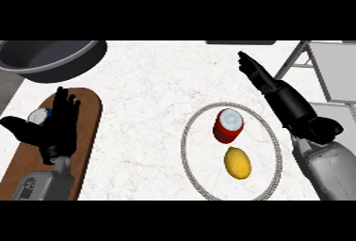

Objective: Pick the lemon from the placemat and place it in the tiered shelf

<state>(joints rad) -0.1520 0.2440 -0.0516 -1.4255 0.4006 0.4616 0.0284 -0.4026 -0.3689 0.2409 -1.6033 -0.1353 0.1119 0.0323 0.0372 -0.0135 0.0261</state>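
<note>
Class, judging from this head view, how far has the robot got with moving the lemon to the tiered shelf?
Nothing looks done: the lemon lies on the round placemat beside a red can. Neither hand holds anything: the right hand is open near the tiered shelf; the left hand rests open. Picking and placing remain.

Left robot hand (pixel 52 127) rests open, fingers up; right robot hand (pixel 281 96) stretches forward, fingers straight

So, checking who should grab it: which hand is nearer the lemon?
Right. The right hand hangs above and to the right of the lemon, past the placemat's rim. The left hand rests far left.
</note>
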